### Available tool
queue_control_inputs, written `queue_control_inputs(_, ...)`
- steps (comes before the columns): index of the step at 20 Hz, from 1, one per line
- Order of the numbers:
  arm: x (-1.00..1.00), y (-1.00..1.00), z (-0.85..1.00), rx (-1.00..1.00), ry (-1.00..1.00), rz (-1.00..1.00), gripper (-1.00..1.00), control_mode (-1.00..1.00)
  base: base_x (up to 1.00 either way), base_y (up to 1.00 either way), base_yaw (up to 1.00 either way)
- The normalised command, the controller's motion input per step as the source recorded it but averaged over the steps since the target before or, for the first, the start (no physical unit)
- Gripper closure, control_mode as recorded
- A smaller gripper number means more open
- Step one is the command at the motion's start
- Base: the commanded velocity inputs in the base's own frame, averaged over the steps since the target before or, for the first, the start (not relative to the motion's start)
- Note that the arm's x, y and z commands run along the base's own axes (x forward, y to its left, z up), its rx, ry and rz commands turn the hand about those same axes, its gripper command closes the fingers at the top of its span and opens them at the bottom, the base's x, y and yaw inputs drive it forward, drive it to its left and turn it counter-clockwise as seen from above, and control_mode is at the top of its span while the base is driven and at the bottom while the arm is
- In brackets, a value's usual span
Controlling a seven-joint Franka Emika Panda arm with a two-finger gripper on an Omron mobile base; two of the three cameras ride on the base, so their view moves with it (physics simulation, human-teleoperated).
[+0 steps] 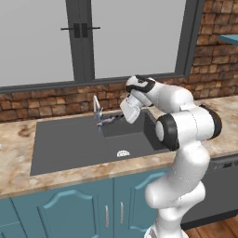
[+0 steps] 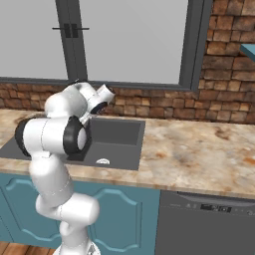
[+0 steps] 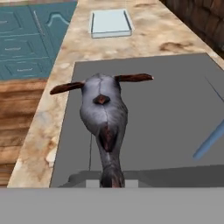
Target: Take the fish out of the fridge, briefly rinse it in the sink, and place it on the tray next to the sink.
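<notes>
The gripper (image 3: 112,181) was clamped on the tail end of the fish (image 3: 104,114), which jutted out ahead of the fingers over the sink (image 3: 175,100). The tray (image 3: 110,22) lay well beyond. So narrow a hold could let the fish slip or swing during the carry.

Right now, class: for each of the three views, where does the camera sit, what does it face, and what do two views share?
Left base view: behind the arm's left, facing the sink; arm at right.
Right base view: behind its right, facing the sink and counter; arm at left.
Hand view: on the hand, along the held fish toward the tray.
Both base views share the sink and window.
</notes>
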Motion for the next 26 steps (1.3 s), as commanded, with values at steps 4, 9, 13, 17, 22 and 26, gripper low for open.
queue_control_inputs(4,-1.0,-0.58,0.84,0.03,0.0,-0.34,1.0,-1.0,0.0,0.0,0.0)
queue_control_inputs(9,-0.89,-0.5,0.47,0.0,0.31,-0.43,1.0,-1.0,0.0,0.0,0.0)
queue_control_inputs(13,-0.43,-0.35,0.12,-0.01,0.71,-0.5,1.0,-1.0,0.0,0.0,0.0)
queue_control_inputs(17,-0.05,-0.24,0.03,-0.06,0.92,-0.56,1.0,-1.0,0.0,0.0,0.0)
queue_control_inputs(22,0.0,0.0,-0.01,-0.16,0.34,-0.31,1.0,-1.0,0.0,0.0,0.0)
queue_control_inputs(26,-0.48,0.26,0.24,-0.31,-0.89,-0.1,1.0,-1.0,0.0,0.0,0.0)
